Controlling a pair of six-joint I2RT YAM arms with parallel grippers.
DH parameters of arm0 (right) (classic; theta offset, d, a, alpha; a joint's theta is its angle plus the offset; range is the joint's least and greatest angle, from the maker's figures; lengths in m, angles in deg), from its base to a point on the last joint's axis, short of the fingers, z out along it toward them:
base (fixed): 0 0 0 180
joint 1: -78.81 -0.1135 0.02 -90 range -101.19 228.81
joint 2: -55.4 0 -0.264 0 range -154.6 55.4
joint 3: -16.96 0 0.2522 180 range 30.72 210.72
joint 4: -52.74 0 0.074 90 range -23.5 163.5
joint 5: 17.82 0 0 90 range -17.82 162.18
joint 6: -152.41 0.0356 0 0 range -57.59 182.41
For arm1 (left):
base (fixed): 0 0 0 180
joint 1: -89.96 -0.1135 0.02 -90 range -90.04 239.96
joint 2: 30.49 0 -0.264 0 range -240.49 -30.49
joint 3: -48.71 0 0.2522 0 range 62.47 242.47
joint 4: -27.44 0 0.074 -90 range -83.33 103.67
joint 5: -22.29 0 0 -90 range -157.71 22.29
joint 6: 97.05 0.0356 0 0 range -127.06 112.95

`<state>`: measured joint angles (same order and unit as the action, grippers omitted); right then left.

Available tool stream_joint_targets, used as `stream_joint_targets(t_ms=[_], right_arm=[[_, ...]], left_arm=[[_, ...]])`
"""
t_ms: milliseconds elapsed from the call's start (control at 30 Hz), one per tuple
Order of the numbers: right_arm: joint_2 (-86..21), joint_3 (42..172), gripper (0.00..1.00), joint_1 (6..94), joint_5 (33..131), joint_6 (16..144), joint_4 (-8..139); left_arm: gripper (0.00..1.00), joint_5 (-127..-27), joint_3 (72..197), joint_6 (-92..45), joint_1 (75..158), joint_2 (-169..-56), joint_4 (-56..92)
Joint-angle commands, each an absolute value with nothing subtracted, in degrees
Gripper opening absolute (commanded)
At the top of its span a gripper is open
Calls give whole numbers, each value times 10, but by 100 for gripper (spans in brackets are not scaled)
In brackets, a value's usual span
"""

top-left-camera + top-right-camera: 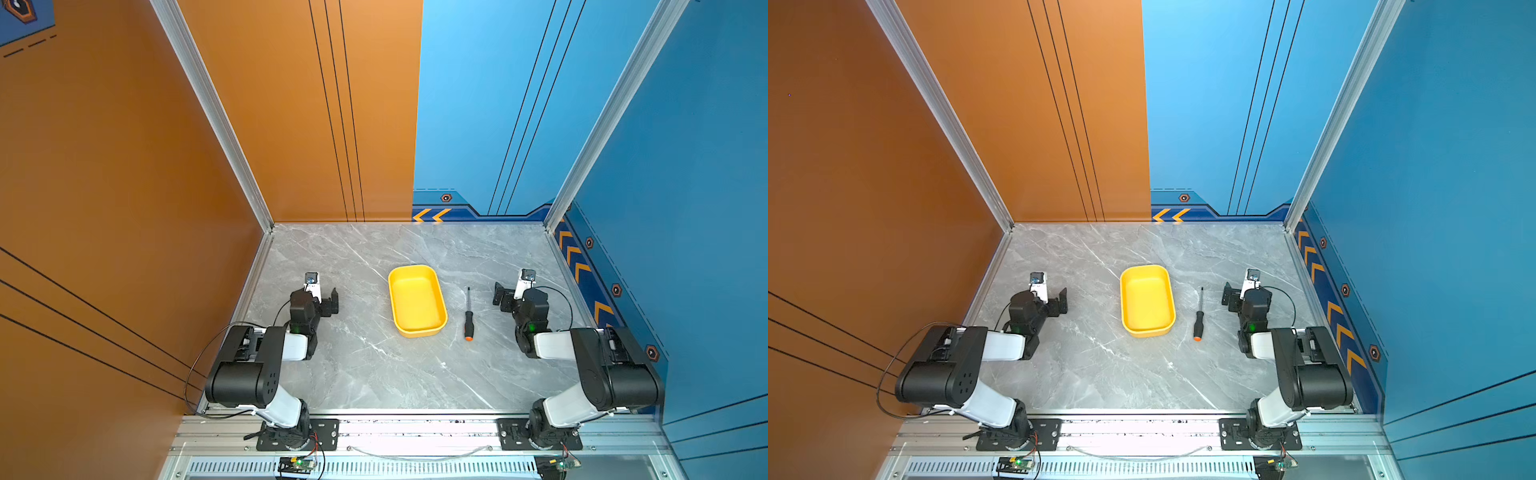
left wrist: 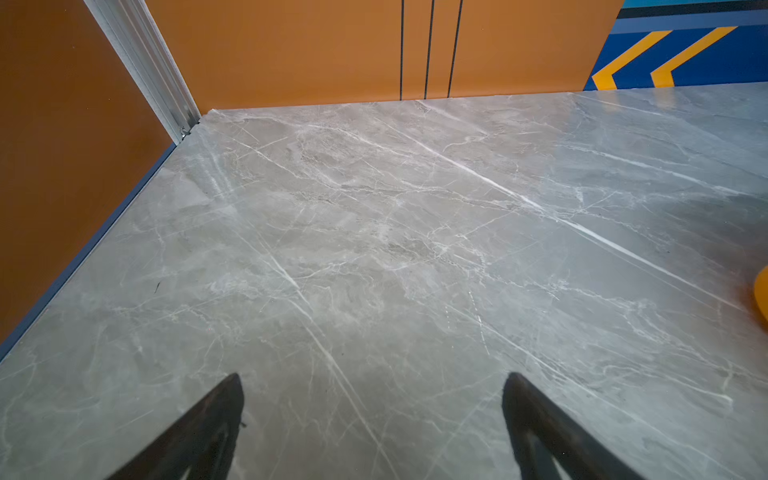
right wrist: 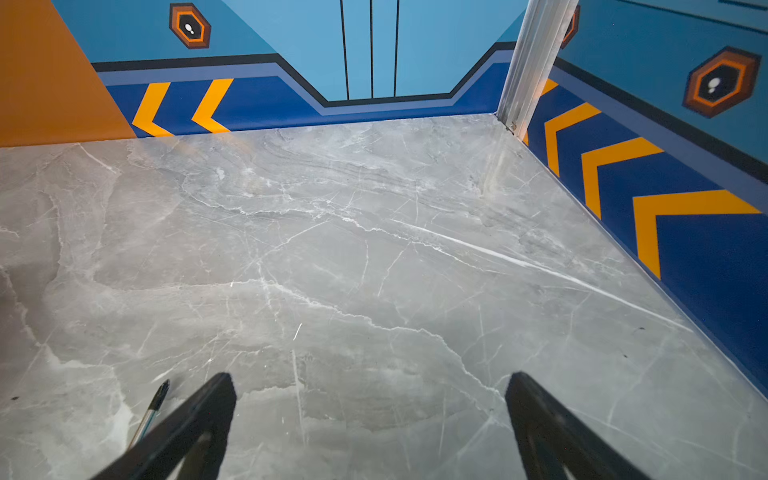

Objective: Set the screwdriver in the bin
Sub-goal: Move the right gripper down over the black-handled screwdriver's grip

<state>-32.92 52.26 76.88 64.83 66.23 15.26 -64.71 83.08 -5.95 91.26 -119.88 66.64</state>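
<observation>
The screwdriver [image 1: 468,316] [image 1: 1199,316] lies flat on the marble table, just right of the bin, with its thin shaft pointing to the back and its orange cap to the front. The yellow bin [image 1: 417,300] [image 1: 1147,300] sits mid-table with nothing in it. My right gripper [image 1: 512,293] [image 1: 1239,294] hovers open to the right of the screwdriver's shaft. In the right wrist view the gripper [image 3: 371,374] holds nothing, and the screwdriver tip [image 3: 156,401] shows beside one finger. My left gripper [image 1: 323,296] [image 1: 1052,297] [image 2: 374,376] is open, left of the bin.
Orange walls close the left and back left, blue walls the back right and right. An aluminium rail with both arm bases runs along the front edge. A sliver of the bin [image 2: 762,295] shows at the edge of the left wrist view.
</observation>
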Motion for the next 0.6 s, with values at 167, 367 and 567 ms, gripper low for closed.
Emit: stream_joint_targets(t_ms=[167, 367, 567], right_arm=[[-332, 522, 100, 769, 644, 658, 145], [-323, 514, 100, 754, 580, 659, 134], [-200, 579, 100, 719, 540, 662, 373]], left_arm=[[98, -645, 841, -56, 908, -1202, 670], [98, -657, 844, -54, 908, -1197, 662], [98, -682, 904, -31, 920, -1092, 471]])
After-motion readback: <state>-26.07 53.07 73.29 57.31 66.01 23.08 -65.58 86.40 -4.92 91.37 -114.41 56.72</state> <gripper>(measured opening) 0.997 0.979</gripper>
